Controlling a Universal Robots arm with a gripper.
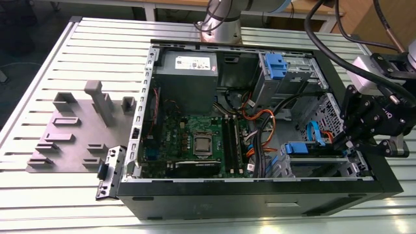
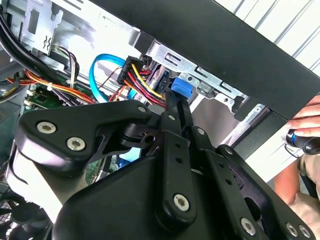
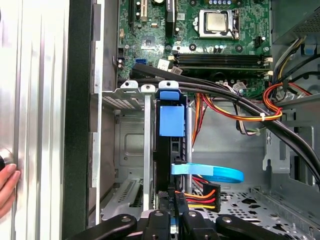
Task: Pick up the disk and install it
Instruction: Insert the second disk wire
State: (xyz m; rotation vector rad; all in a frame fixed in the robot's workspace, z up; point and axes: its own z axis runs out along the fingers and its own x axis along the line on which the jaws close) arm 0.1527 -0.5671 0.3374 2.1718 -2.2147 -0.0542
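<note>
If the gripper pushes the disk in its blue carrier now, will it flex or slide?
Probably rigid: the disk sits edge-on in a metal bay, so it should slide, not bend. The blue cable and wires at its rear look floppy and may drag. The gripper sits at that end.

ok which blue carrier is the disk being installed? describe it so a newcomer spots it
Start at the open black computer case on the slatted table. Go to the drive cage in the corner at the exterior view's lower right, beside the gripper. The disk sits there in its blue frame with cables plugged in, unlike the other blue carrier up by the grey power supply.
</note>
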